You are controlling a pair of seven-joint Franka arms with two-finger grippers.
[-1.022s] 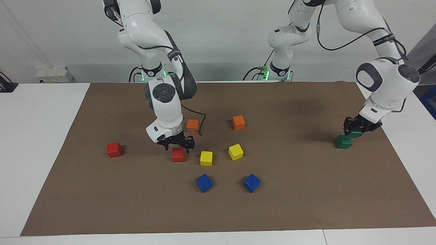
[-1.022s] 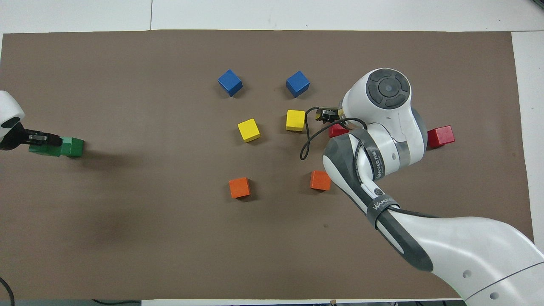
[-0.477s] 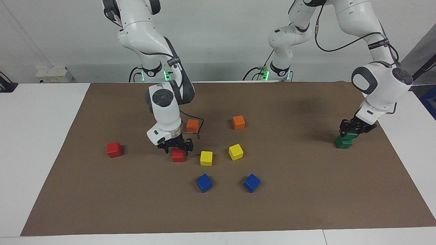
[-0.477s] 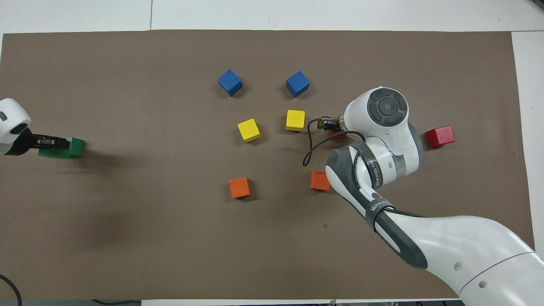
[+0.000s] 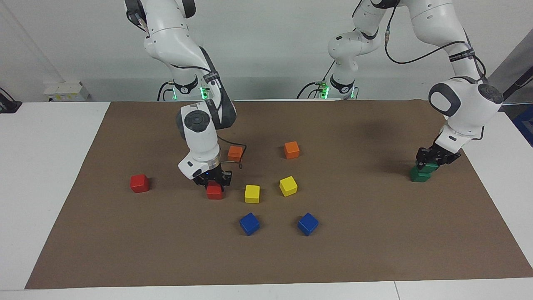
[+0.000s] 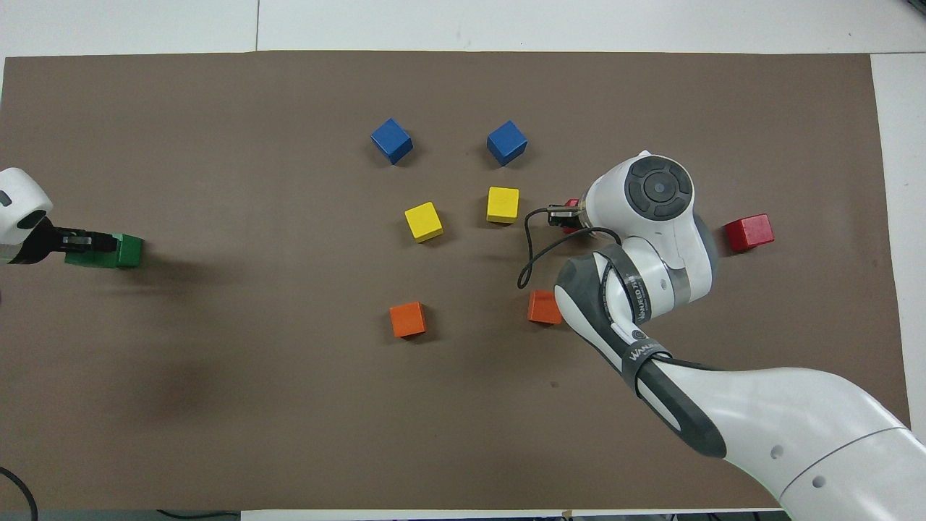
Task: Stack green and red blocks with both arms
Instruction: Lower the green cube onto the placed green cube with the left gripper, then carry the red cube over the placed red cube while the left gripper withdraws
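Beside a yellow cube (image 5: 252,193), the right gripper (image 5: 213,183) clamps a red block (image 5: 215,191) on the mat. At the left arm's end, the left gripper (image 5: 433,160) grips the upper green block (image 5: 429,167), resting on the lower green block (image 5: 419,175).

A plain white wall (image 5: 266,46) runs along the back, evenly lit, no hard shadows on it. In front of it sits the white table (image 5: 46,166), most of its top covered by a brown mat (image 5: 374,233); in the overhead view a seam in the table (image 6: 257,25) shows near its edge. A white socket box (image 5: 66,90) sits low on the wall at the right arm's end. Something blue (image 5: 525,123) pokes in off the table at the left arm's end, cut off by the edge.
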